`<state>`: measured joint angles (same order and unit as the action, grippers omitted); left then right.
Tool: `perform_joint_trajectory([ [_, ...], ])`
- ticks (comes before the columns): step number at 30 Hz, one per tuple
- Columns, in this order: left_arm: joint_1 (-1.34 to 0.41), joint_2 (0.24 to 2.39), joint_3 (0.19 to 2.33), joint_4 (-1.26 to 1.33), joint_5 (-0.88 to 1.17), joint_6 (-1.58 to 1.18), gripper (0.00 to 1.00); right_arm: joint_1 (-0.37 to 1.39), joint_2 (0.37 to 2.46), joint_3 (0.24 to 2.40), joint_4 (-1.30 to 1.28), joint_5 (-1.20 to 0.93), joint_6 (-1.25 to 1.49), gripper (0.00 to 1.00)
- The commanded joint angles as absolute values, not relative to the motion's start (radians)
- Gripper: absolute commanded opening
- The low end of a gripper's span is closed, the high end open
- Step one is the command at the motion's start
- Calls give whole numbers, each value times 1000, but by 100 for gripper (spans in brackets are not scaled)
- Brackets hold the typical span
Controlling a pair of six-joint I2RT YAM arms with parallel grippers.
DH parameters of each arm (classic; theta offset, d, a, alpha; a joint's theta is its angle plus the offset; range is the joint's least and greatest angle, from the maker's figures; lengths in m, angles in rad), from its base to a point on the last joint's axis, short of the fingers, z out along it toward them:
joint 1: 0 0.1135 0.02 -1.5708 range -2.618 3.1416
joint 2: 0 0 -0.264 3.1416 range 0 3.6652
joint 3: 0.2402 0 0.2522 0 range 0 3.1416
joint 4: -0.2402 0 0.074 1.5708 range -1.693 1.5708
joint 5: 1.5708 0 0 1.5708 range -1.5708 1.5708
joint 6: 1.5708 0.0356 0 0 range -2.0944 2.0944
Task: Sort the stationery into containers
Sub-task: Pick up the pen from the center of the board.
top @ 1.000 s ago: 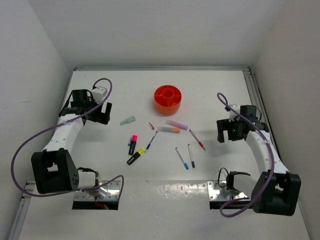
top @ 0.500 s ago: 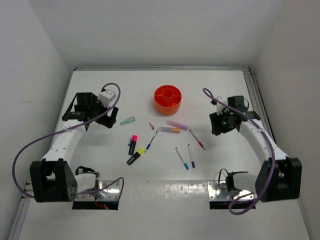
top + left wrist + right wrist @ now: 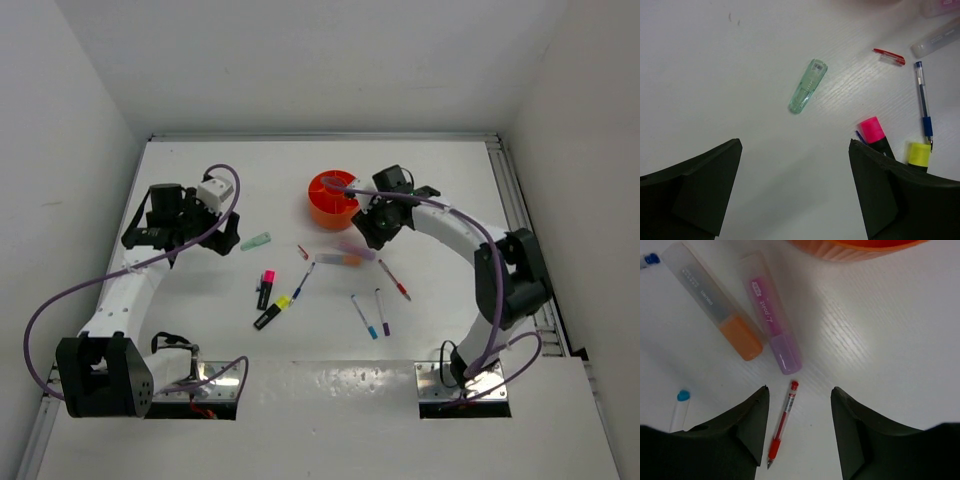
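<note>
Red pen (image 3: 781, 426) lies below the spread tips of the right end effector (image 3: 799, 405), nothing gripped | green marker (image 3: 807, 86) just ahead of left end effector (image 3: 795, 150), also spread, empty

The top external view looks down from above and behind the arm bases, far enough back to take in the whole table (image 3: 270, 170) and its walls. The left wrist view looks down from close by, with the left gripper (image 3: 795, 145) in its lower corners and the green marker (image 3: 807, 86) at centre. The right wrist view, closer still, faces down past the right gripper (image 3: 800, 390), with the orange tub (image 3: 860, 247) at its top edge. Both wrist views catch the orange marker (image 3: 720, 307), upper right in one and upper left in the other.
</note>
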<state>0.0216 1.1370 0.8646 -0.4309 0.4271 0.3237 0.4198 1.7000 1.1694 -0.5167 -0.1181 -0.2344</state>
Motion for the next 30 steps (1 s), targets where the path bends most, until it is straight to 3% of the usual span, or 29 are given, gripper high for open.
perform_joint_trajectory([
  [1, 17, 1115, 907, -423, 491, 333, 95, 460, 1703, 1216, -525, -107, -273, 51],
  [11, 18, 1140, 890, -393, 446, 265, 95, 647, 1468, 982, -626, -115, -17, 41],
  [23, 20, 1124, 908, -413, 380, 219, 96, 874, 1546, 893, -578, -77, 170, 41],
  [30, 20, 1126, 908, -402, 354, 213, 96, 904, 1604, 880, -548, -3, 225, 38],
])
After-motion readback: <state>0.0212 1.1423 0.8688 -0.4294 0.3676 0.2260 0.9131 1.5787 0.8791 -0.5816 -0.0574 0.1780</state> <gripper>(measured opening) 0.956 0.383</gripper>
